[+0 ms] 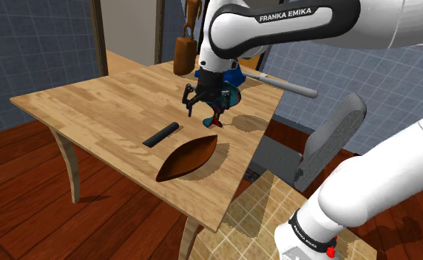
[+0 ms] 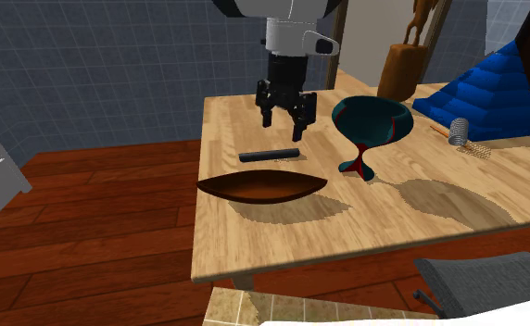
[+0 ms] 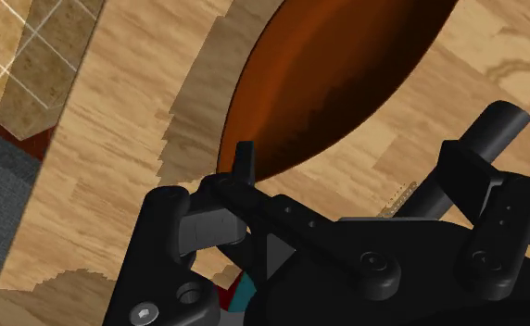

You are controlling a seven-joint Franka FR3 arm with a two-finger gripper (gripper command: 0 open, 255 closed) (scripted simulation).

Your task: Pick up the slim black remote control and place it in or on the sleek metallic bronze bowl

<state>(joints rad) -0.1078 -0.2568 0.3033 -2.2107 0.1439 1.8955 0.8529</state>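
**While closing on the remote: grasp not yet made**

While scanning the second exterior view from its left, start at the bronze bowl (image 2: 263, 188), long, shallow and pointed at both ends, lying empty near the front edge of the wooden table (image 2: 282, 245). Just behind the bowl, near it but apart, find the slim black remote (image 2: 268, 155), flat on the wood and roughly parallel to the bowl's length. Above the remote, on the bowl's far side, note the black gripper (image 2: 284, 130): fingers spread, clasping nothing, pointing down, clear of the table. Further right of the bowl, well apart, a teal goblet (image 2: 370, 130) with red streaks; beyond that, a blue ridged heap (image 2: 485, 93), no part of the job.

Judged as the approach step: nothing picked, nothing placed. Next, by this reading: lower onto the remote with the jaws set across its narrow width, deep enough to catch so thin a body without scraping the wood. Then close, lift clear of the bowl's rim, carry the short way across and let go over the hollow. Mind the goblet, near the hand, on the way down.
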